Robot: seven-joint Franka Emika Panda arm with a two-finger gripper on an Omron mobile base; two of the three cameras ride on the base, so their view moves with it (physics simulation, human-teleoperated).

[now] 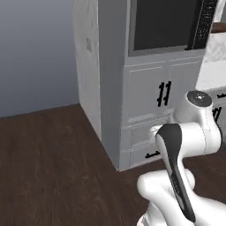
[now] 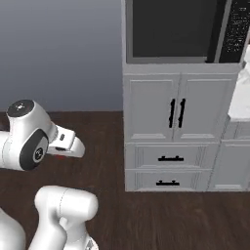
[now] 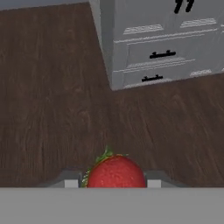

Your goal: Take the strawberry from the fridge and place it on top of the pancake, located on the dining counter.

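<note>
The strawberry [image 3: 114, 173], bright red with a green leafy cap, sits between my two fingertips at the bottom of the hand view. My gripper [image 3: 113, 183] is shut on it and hangs over the dark wood floor [image 3: 52, 100]. In the right base view the hand reaches out to the right from the arm's elbow, and a small speck of the strawberry [image 2: 59, 157] shows beneath it. The fridge, the pancake and the dining counter are out of view.
A tall light grey panelled cabinet [image 2: 151, 112] with black handles and two drawers [image 2: 168, 158] stands ahead, with a dark appliance front [image 2: 168, 27] above it. A grey wall [image 2: 58, 53] is to the left. Dark wood floor [image 1: 48, 167] lies open around the base.
</note>
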